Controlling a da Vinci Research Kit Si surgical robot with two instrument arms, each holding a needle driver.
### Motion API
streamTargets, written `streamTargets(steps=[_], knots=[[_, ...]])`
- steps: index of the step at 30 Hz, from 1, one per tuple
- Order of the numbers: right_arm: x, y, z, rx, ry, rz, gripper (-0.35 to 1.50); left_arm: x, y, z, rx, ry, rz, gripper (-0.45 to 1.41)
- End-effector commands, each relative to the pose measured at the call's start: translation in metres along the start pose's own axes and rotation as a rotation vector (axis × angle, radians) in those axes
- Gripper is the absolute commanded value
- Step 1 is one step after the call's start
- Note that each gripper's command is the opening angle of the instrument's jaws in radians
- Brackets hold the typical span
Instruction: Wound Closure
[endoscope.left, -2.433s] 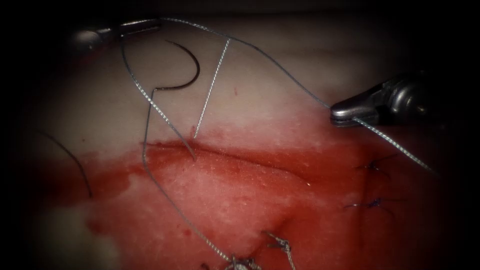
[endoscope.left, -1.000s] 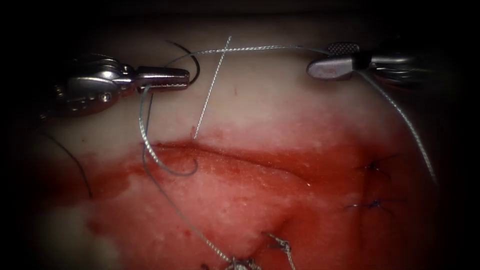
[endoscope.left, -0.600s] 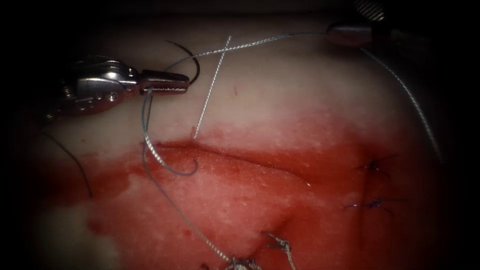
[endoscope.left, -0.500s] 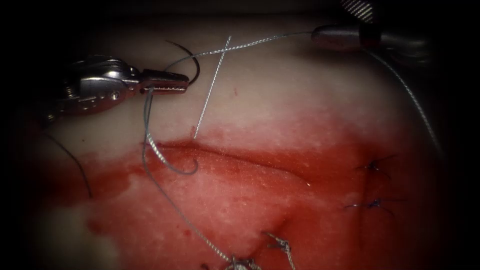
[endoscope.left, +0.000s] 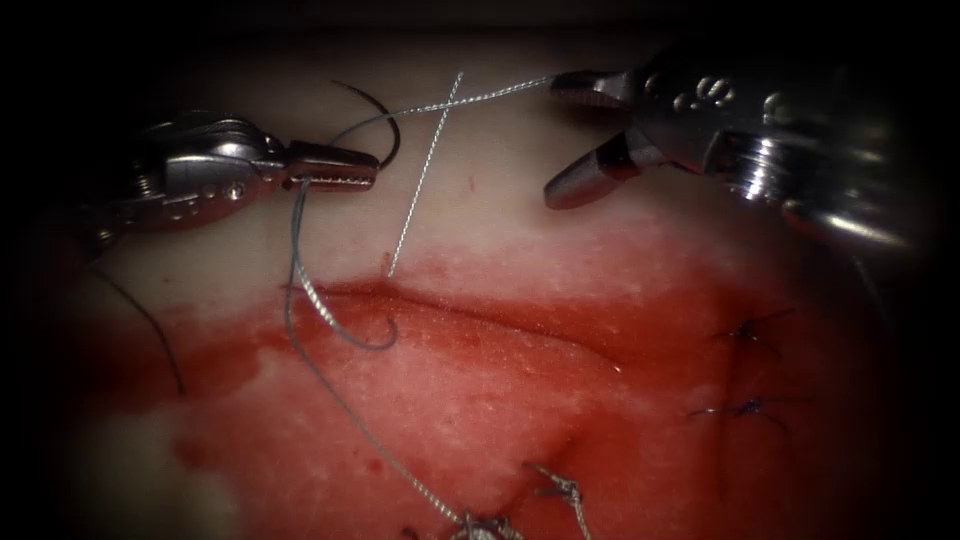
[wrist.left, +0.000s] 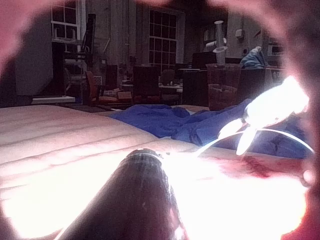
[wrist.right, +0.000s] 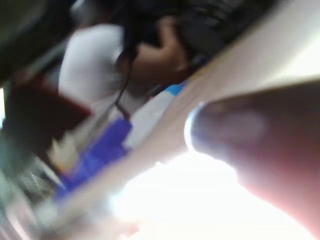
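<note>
My left end effector (endoscope.left: 345, 167) is clamped on the thread (endoscope.left: 300, 250), which drops from it to a loop at the cut (endoscope.left: 480, 320) in the tissue (endoscope.left: 520, 215). The needle (endoscope.left: 385, 125) lies free on the tissue just behind that tip, not in the tissue. My right end effector (endoscope.left: 570, 140) has let the thread go since a moment ago and stands spread wide, holding nothing, the strand's end at its upper jaw. I judge a knot is being thrown; regrasping that strand calls for care.

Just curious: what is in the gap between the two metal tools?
In the endoscope view, thread spans from the left tool to the right tool, crossing an upright thread end above pale tissue.
</note>
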Motion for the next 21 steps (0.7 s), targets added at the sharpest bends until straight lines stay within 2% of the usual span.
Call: streamTargets(steps=[1,3,4,7,8,9,10,12,16,17,19,20,21], knots=[[-0.0009,-0.0015,0.0004,0.069,0.055,-0.049,0.88,-0.0002,-0.0016,-0.0005,0.009,-0.005,0.006,-0.45],[-0.0008,-0.0019,0.0008,0.143,0.093,-0.13,0.88,-0.0002,-0.0016,-0.0005,0.009,-0.002,0.006,-0.45],[-0.0006,-0.0023,0.001,0.233,0.106,-0.175,0.9,-0.0002,-0.0016,-0.0005,0.009,-0.002,0.0,-0.45],[-0.0005,-0.003,0.0009,0.344,0.103,-0.199,0.88,-0.0001,-0.0016,-0.0005,0.008,0.003,-0.001,-0.45],[-0.0005,-0.0034,0.0008,0.395,0.142,-0.228,0.71,-0.0001,-0.0016,-0.0005,0.008,0.003,-0.007,-0.45],[-0.0004,-0.0037,0.0008,0.412,0.173,-0.245,0.44,0.0,-0.0017,-0.0005,0.008,0.003,-0.007,-0.45],[-0.0002,-0.0039,0.0009,0.417,0.192,-0.246,0.31,0.0,-0.0017,-0.0005,0.008,0.003,-0.008,-0.45],[0.0005,-0.0044,0.0016,0.426,0.207,-0.239,0.14,0.0001,-0.0018,-0.0006,0.007,0.009,-0.009,-0.45],[0.0021,-0.005,0.0039,0.417,0.244,-0.244,0.01,0.0004,-0.0019,-0.0006,0.005,0.017,-0.011,-0.45],[0.0029,-0.0052,0.0049,0.407,0.269,-0.246,-0.13,0.0004,-0.0019,-0.0007,0.01,0.022,-0.018,-0.45],[0.0038,-0.0053,0.0058,0.385,0.298,-0.26,-0.11,0.0004,-0.002,-0.0008,0.013,0.024,-0.019,-0.45],[0.0043,-0.0052,0.0063,0.388,0.308,-0.235,0.02,0.0004,-0.0021,-0.0009,0.012,0.026,-0.019,-0.45],[0.0044,-0.0051,0.0065,0.392,0.312,-0.208,0.26,0.0004,-0.002,-0.0009,0.012,0.026,-0.019,-0.45]])
